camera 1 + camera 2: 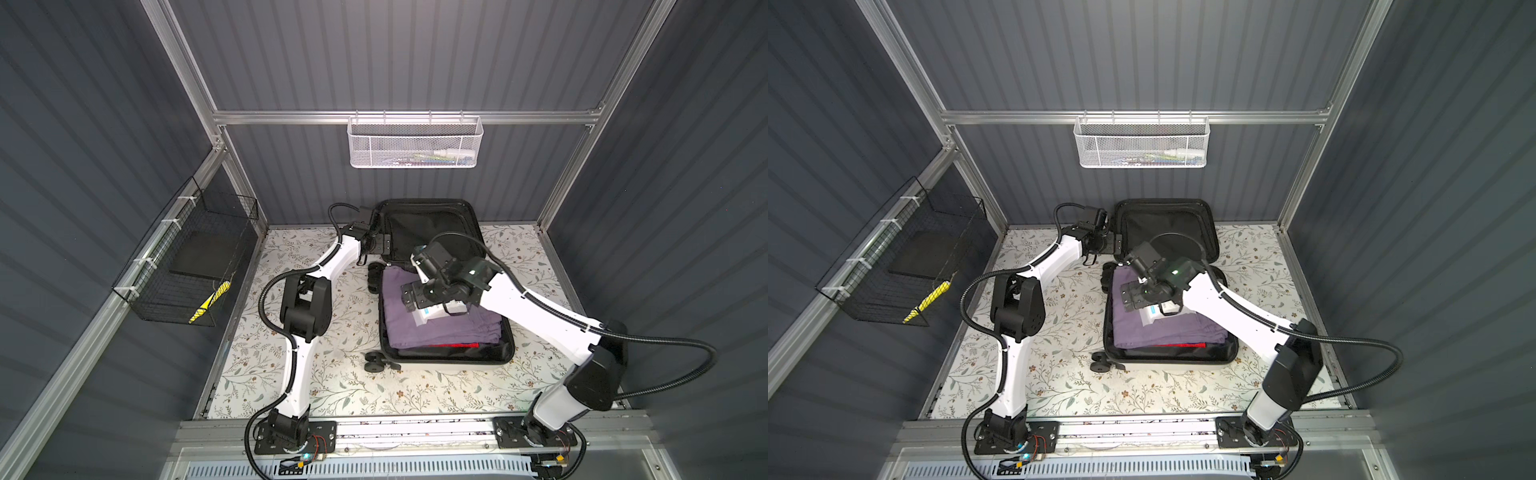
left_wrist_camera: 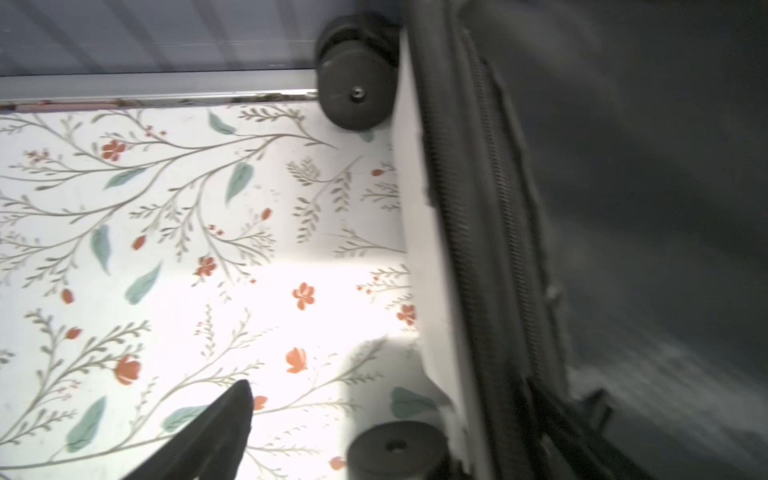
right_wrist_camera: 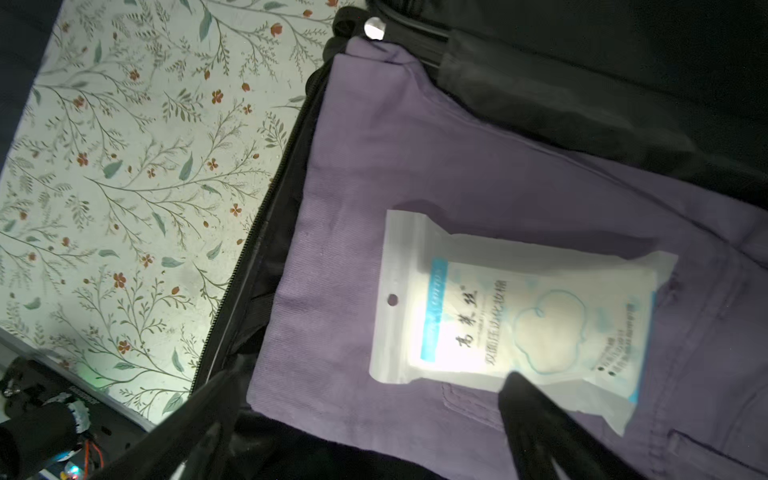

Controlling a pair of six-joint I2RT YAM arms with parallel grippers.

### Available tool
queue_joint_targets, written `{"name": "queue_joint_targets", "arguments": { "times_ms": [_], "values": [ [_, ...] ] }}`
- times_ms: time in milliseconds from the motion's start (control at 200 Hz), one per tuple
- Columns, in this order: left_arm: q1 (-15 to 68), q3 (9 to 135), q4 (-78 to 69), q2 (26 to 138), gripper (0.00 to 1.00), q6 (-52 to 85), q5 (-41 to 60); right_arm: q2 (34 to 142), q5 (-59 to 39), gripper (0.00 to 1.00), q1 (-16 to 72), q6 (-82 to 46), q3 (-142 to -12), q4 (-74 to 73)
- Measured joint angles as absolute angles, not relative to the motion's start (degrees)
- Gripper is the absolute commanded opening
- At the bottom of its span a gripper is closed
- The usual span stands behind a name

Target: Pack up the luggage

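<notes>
The luggage [image 1: 446,357] lies open on the flowered surface [image 1: 332,386], its lid raised toward the back wall. My right fingers [image 3: 536,415] are spread wide and hold nothing. They hang over its lower half, one tip above the white packet [image 3: 519,316] that rests on the purple cloth [image 3: 395,166]. My left fingers [image 2: 224,432] are spread too, just beside the lid's left edge, near the wheels [image 2: 357,83].

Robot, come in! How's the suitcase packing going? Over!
Left gripper open beside lid. Right gripper open above white packet on purple garment. Suitcase open, part packed. Nothing in the way.
</notes>
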State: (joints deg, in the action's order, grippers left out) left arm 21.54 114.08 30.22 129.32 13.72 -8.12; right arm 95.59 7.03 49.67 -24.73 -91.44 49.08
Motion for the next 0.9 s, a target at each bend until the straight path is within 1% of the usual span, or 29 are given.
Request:
{"name": "queue_joint_targets", "arguments": {
  "times_ms": [275,485,610,775,900],
  "values": [
    [20.5,114.5,30.0,129.3,1.00,13.6,-7.2,108.5,11.5,0.99,57.8,-22.0,-104.2,51.5],
    [20.1,114.0,29.3,129.3,1.00,13.5,-5.9,115.6,15.2,0.99,62.0,-21.2,-109.4,53.5],
    [19.8,113.5,28.5,129.3,1.00,13.5,-4.9,117.7,18.3,0.99,63.3,-21.6,-108.8,55.2],
    [19.6,112.4,26.9,129.3,1.00,13.5,-3.8,117.8,22.3,0.99,63.3,-23.1,-103.9,56.5],
    [19.4,110.9,25.2,129.1,1.00,13.9,-3.3,116.7,22.9,0.99,63.1,-25.2,-100.0,54.4]
  ]
}}
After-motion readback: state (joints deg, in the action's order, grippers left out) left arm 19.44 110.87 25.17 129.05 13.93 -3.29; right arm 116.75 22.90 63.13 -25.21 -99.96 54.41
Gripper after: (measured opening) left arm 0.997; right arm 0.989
